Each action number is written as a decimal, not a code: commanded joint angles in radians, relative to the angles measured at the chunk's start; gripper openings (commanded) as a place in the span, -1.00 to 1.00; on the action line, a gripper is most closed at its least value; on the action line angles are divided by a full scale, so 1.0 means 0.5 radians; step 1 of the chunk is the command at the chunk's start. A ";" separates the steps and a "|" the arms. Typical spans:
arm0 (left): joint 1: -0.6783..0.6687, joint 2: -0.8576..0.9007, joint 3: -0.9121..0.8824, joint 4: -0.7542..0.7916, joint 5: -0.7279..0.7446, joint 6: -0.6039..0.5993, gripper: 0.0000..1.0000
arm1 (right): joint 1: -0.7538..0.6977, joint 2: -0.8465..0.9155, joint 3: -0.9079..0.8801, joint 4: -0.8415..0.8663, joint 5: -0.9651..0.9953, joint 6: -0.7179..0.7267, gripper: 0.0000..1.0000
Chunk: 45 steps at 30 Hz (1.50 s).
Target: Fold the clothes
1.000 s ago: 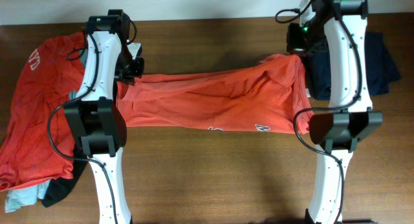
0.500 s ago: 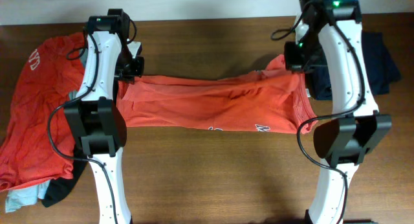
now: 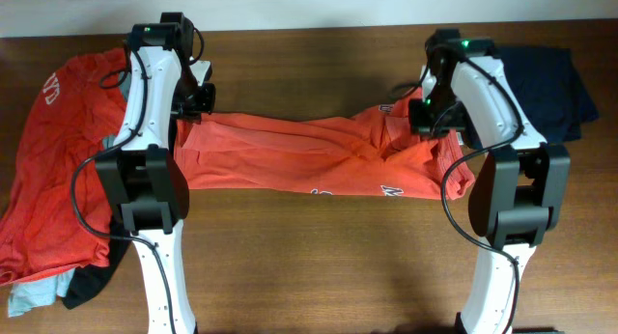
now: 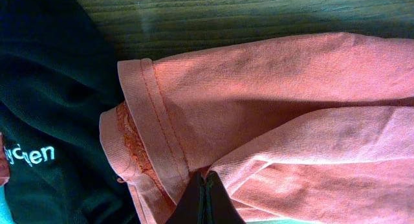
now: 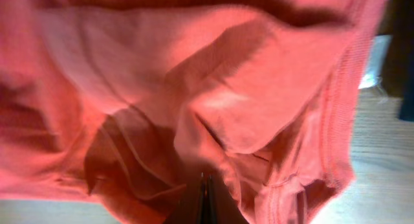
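Note:
An orange-red T-shirt [image 3: 309, 155] lies stretched across the table between both arms, white lettering at its front edge. My left gripper [image 3: 198, 110] is shut on its left end, near a hemmed sleeve [image 4: 149, 120]. My right gripper [image 3: 417, 117] is shut on its right end, where the cloth bunches into folds [image 5: 213, 114]. More clothes lie at the left: another orange-red T-shirt [image 3: 48, 170] with white lettering, a black piece [image 3: 92, 276] and a pale grey-blue piece [image 3: 29, 297]. A navy piece [image 3: 550, 88] lies at the back right.
The black garment with pale lettering [image 4: 39, 120] lies under the shirt's left end. The bare wooden table [image 3: 319, 266] stretches in front of the shirt. The arm bases stand at the front left [image 3: 145, 199] and front right [image 3: 507, 199].
My right gripper has moved left and towards the front with the shirt's right end, so the cloth has slackened and bunched there. The left arm has not moved.

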 commanded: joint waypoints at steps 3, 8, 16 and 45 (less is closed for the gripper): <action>-0.004 -0.066 -0.008 0.015 0.023 0.039 -0.99 | -0.046 -0.053 -0.172 0.066 -0.019 -0.020 -0.92; -0.004 -0.066 -0.008 0.017 0.023 0.040 -0.99 | -0.071 -0.053 -0.241 0.093 -0.021 -0.056 -0.80; -0.004 -0.067 -0.007 0.024 0.023 0.039 -0.68 | -0.082 -0.082 0.016 0.046 -0.150 -0.073 -0.13; 0.151 -0.063 0.079 -0.355 0.181 -0.036 0.04 | -0.082 -0.081 0.815 -0.318 -0.256 -0.234 0.21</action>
